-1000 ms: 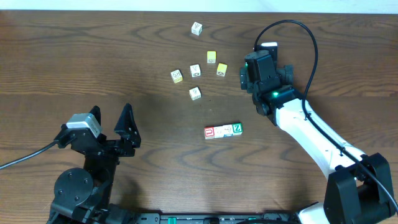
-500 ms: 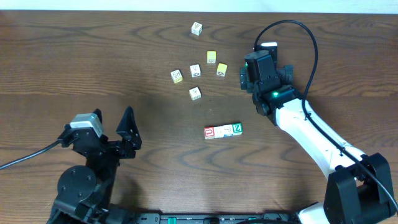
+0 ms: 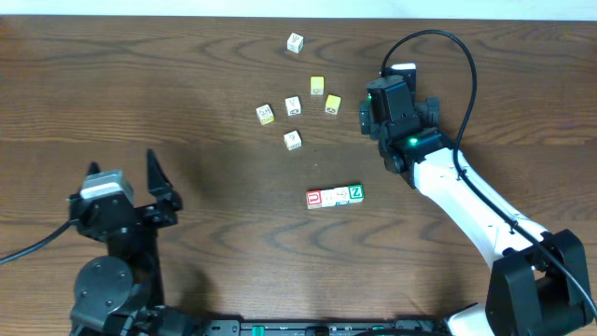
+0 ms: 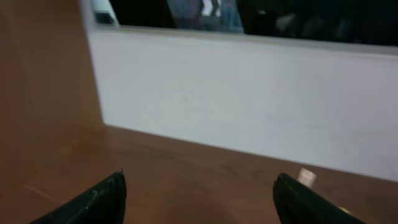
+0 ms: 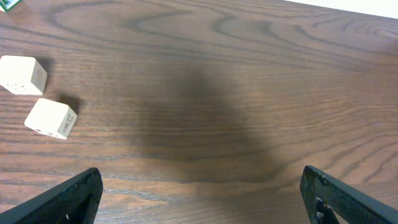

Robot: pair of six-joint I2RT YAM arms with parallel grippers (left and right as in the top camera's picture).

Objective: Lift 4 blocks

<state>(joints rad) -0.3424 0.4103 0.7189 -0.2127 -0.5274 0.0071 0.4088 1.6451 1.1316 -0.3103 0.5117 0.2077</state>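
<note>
The four blocks (image 3: 334,196) are being seen in one touching row near the middle of the table (image 3: 187,93), long axis along the near edge. The right gripper (image 3: 364,112), wide and empty, is being judged nearer, on the row's far side; the left gripper (image 3: 121,168), partly open and empty, is hovering by the near left corner.

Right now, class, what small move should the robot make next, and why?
Probably swing the right gripper toward the row of four blocks: its jaws are open and empty, it is the nearer arm, and the row lies untouched.
</note>
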